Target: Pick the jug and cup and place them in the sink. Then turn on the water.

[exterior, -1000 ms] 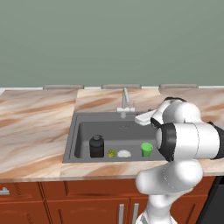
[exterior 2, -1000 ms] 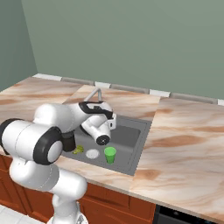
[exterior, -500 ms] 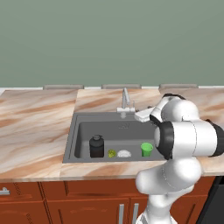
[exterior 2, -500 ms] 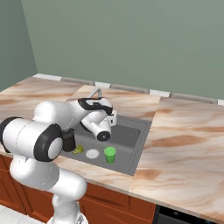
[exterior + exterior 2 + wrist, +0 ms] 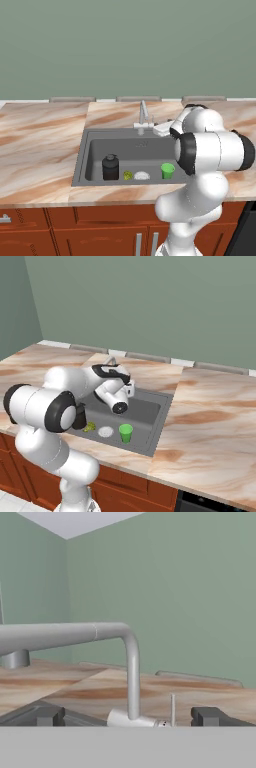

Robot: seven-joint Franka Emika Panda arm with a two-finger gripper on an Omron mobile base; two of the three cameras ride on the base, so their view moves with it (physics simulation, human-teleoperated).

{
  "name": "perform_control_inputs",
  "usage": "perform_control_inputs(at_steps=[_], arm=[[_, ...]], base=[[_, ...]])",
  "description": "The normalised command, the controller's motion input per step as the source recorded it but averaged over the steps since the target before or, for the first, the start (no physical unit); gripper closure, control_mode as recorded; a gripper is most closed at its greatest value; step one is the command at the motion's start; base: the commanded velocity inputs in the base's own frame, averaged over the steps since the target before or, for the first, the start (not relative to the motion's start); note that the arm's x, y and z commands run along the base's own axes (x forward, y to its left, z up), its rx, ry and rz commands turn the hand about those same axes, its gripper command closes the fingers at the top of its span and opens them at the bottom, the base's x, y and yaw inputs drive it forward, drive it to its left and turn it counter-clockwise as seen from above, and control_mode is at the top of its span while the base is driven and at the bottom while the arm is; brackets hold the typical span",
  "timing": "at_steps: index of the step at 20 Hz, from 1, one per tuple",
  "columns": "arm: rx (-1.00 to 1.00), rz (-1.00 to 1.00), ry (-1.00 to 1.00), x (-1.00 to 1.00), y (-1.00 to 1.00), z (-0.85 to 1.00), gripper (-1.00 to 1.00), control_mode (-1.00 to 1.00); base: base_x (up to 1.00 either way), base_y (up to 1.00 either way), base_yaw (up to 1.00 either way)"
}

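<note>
Base views flank the sink (image 5: 95, 150) (hand view faces faucet (image 5: 131, 672)).

Faucet (image 5: 131, 672) directly before open tool (image 5: 127, 716)

sink and what sits in it

the large dark grey rectangular sink (image 5: 95, 150) is set into the marbled brown stone counter (image 5: 40, 145). inside, along its front wall, stand the squat dark cylindrical jug (image 5: 110, 167) at left, the white round drain (image 5: 142, 175) in the middle, and the small green tapered plastic cup (image 5: 168, 170) at right. the slim silver faucet (image 5: 143, 116) rises behind the basin.
</note>
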Motion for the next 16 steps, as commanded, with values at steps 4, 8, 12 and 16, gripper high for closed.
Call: perform_control_inputs(at_steps=[4, 8, 12, 16], arm=[[0.00, -0.05, 0.00, 0.17, -0.01, 0.00, -1.00, -1.00], [0.00, -0.08, -0.02, 0.08, 0.00, 0.00, -1.00, -1.00], [0.00, -0.08, 0.00, 0.01, 0.00, 0.00, -1.00, -1.00], [0.00, -0.05, 0.00, 0.00, 0.00, -0.01, -1.00, -1.00]], base=[[0.00, 0.00, 0.00], [0.00, 0.00, 0.00], [0.00, 0.00, 0.00], [0.00, 0.00, 0.00]])
